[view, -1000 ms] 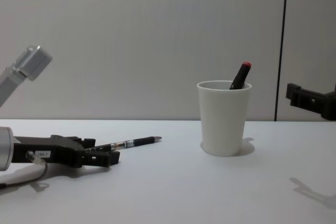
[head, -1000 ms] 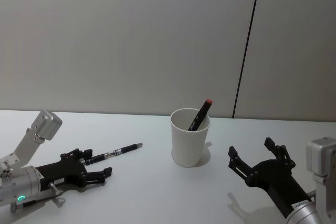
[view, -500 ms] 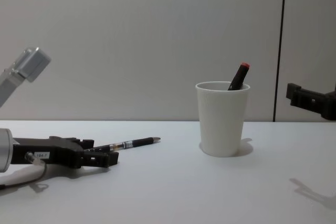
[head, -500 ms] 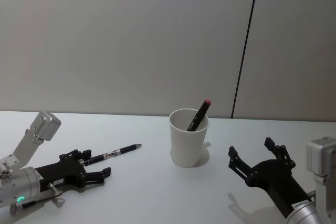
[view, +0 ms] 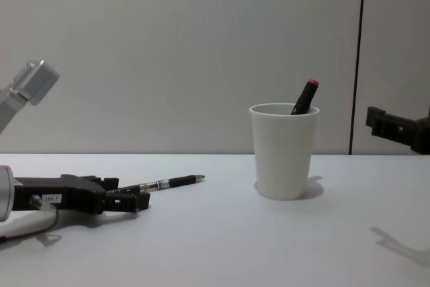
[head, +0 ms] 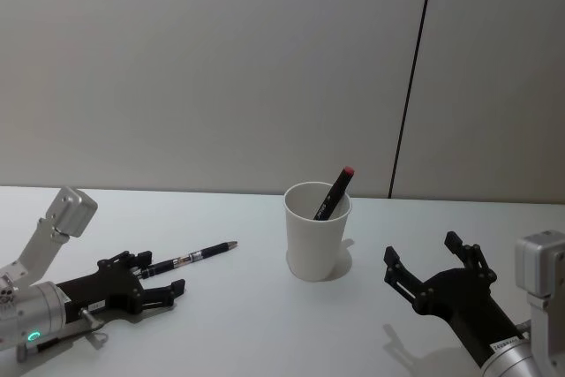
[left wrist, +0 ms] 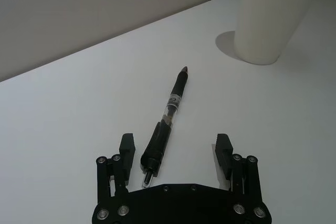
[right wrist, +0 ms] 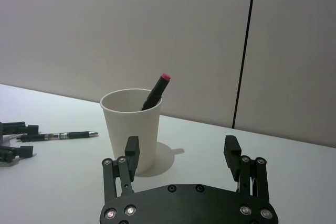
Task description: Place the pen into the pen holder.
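The pen holder point(head: 317, 236) is plain white. The marker point(head: 334, 192) in it is black with a red tip. The pen point(head: 190, 259) is black with a clear, silver-banded middle. The left gripper point(head: 163, 273) and right gripper point(head: 420, 249) are black, and the table point(head: 265, 324) is white.

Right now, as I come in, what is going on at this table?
The left claw sits low over the table, open, with the rear end of the black pen between its jaws but not gripped. The pen lies flat, not yet in the pen holder, a white paper cup standing further right. A red-capped marker leans inside the cup. The right claw is open beside the cup, holding nothing.
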Robot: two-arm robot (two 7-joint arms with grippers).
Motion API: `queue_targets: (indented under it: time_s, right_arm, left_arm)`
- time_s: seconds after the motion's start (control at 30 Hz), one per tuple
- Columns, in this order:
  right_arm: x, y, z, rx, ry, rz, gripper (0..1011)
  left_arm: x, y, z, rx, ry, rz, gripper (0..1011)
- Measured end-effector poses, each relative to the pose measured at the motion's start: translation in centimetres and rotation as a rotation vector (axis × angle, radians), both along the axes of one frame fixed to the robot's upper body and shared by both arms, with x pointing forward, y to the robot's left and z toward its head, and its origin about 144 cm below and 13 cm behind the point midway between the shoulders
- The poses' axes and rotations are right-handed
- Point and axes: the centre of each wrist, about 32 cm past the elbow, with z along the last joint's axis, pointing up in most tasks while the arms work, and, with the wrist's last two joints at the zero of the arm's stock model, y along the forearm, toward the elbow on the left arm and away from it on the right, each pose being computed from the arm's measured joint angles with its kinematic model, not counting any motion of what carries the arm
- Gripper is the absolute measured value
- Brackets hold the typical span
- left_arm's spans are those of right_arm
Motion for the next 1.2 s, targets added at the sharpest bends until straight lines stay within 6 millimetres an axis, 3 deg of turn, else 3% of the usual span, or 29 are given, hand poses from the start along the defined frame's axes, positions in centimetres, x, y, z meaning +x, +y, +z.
queue_targets:
  time_s: [1.2]
  right_arm:
    - [0.0,0.0,0.0,0.0,0.0,0.0,1001]
  left_arm:
    - [-0.05,0.05,-0.09,-0.015,-0.008,0.007,990]
